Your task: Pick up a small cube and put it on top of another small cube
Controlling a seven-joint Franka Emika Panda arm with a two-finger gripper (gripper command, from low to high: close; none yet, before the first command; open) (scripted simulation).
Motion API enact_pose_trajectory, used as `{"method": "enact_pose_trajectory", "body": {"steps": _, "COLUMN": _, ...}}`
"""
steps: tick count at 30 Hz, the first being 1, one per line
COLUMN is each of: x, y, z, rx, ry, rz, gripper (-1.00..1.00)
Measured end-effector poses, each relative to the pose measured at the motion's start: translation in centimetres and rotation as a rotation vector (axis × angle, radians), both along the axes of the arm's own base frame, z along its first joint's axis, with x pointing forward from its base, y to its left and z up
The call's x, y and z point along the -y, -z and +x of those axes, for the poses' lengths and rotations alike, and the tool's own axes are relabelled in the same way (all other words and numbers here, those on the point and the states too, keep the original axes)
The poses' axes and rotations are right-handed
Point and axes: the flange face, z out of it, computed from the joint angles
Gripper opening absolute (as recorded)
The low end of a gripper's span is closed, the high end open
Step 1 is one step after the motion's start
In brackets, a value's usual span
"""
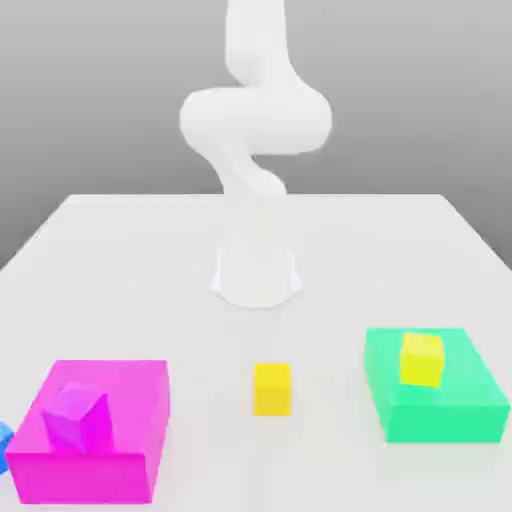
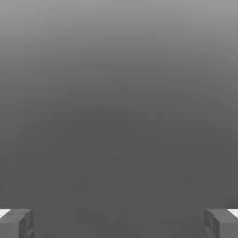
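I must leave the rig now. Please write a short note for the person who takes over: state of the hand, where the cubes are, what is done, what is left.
Hand: open, holding nothing, with its fingers far apart.
Golden yellow cube: lies on the bare white table, between the two flat blocks.
Pale lemon cube: sits on the green block, at the exterior view's right.
Purple cube: on the magenta block, not part of the job.
Done: nothing yet.
Left: grasp the golden cube, lift it, set it on the pale lemon cube.

White table (image 1: 120, 250): golden cube (image 1: 272, 389), magenta block (image 1: 130, 400), green block (image 1: 450, 405), arm base (image 1: 257, 275), blue object (image 1: 4, 440) at edge.
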Motion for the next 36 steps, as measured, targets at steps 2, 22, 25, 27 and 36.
{"method": "enact_pose_trajectory", "body": {"steps": 2, "x": -0.2, "y": 5.0, "z": 2.0, "rx": -0.072, "ry": -0.001, "rz": 0.006, "gripper": 0.00}}
{"method": "enact_pose_trajectory", "body": {"steps": 22, "x": -2.2, "y": 50.1, "z": -5.4, "rx": -0.723, "ry": -0.003, "rz": -0.004, "gripper": 0.00}}
{"method": "enact_pose_trajectory", "body": {"steps": 25, "x": -2.2, "y": 52.6, "z": -5.6, "rx": -0.726, "ry": -0.001, "rz": -0.006, "gripper": 0.00}}
{"method": "enact_pose_trajectory", "body": {"steps": 27, "x": -2.2, "y": 53.0, "z": -5.7, "rx": -0.726, "ry": -0.001, "rz": -0.007, "gripper": -1.00}}
{"method": "enact_pose_trajectory", "body": {"steps": 36, "x": -2.2, "y": 51.0, "z": -5.5, "rx": -0.726, "ry": -0.002, "rz": -0.005, "gripper": -1.00}}
